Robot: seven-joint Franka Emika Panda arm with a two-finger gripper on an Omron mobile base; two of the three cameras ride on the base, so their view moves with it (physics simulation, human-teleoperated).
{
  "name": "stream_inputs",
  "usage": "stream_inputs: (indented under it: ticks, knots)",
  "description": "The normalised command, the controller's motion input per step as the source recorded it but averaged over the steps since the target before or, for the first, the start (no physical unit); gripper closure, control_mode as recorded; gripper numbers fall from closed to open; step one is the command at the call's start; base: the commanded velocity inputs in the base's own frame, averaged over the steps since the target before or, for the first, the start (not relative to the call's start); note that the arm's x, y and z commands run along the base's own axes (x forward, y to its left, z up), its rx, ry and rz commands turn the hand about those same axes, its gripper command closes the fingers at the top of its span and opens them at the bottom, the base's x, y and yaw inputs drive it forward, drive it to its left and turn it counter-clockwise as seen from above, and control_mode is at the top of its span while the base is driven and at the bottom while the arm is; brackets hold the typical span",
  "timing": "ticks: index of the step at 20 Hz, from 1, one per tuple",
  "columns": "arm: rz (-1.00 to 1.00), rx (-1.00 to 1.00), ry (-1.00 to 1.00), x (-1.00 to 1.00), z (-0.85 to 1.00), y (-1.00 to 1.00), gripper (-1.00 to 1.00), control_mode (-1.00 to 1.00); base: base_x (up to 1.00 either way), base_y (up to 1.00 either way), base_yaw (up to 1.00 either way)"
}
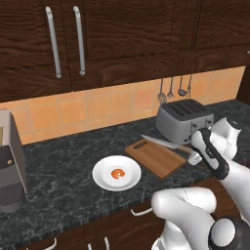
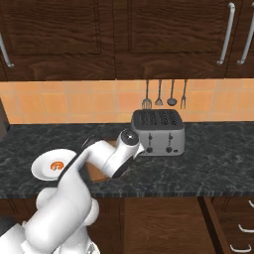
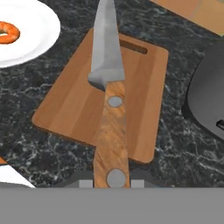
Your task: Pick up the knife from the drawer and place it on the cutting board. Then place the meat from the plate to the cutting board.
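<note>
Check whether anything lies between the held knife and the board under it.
Nothing visible does. The end effector holds the knife above the board, whose top is bare; the plate and toaster sit off to its sides.

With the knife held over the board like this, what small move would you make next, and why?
Probably lower the claw a little and release. It grips the knife by the handle, blade above the cutting board, apparently not yet resting on it. The meat still lies on the plate.
</note>
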Motion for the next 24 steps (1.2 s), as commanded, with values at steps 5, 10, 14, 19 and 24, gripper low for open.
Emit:
stream_inputs:
  ticks: [5,10,14,19,24]
  knots:
    - [-0.11,0.00,-0.01,0.30,-0.20,0.08,1.00,-1.00,0.00,0.00,0.00]
    - [-0.08,0.00,0.00,0.24,-0.31,0.00,1.00,-1.00,0.00,0.00,0.00]
    - [-0.04,0.00,0.00,0.38,-0.27,0.03,1.00,-1.00,0.00,0.00,0.00]
    - [-0.03,0.00,0.00,0.42,-0.35,0.08,1.00,-1.00,0.00,0.00,0.00]
    - [0.00,0.00,0.02,0.32,-0.04,0.02,1.00,-1.00,0.00,0.00,0.00]
